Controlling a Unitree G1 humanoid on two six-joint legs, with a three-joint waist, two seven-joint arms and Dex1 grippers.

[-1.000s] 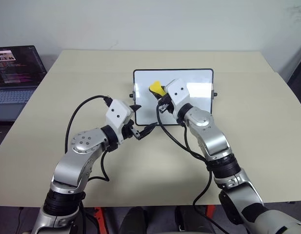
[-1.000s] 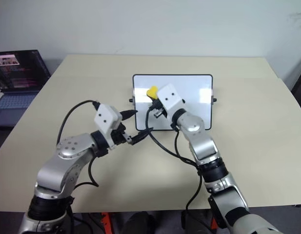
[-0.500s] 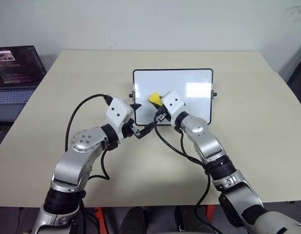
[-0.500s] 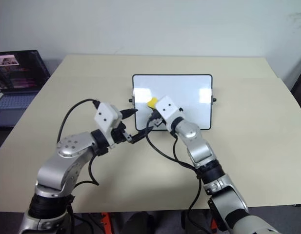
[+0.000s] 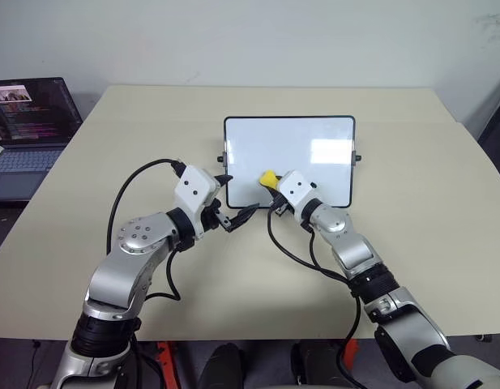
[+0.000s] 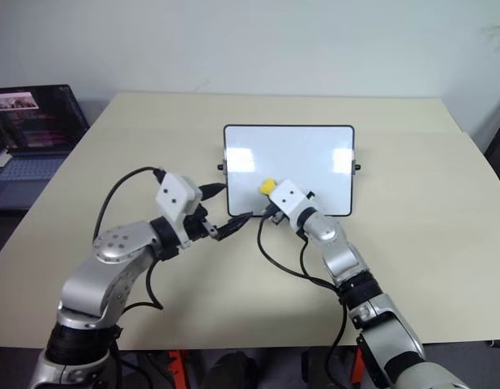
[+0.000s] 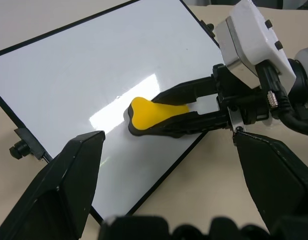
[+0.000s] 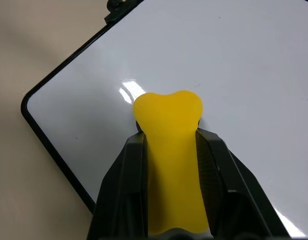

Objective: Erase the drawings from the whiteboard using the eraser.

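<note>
The whiteboard stands tilted in the middle of the table, with a black frame and a small knob on its side. My right gripper is shut on the yellow eraser, which rests on the board near its lower left corner. The eraser sits between the two black fingers. My left gripper is open and holds nothing, its fingers spread by that same corner. No drawings can be seen; the white surface looks plain where it shows.
An open laptop sits off the table's far left corner. The beige table stretches wide to the right of the board and in front of it. Black cables loop from both wrists.
My right gripper has carried the eraser down the board, from its upper middle toward the lower edge. The left arm has stayed still.
</note>
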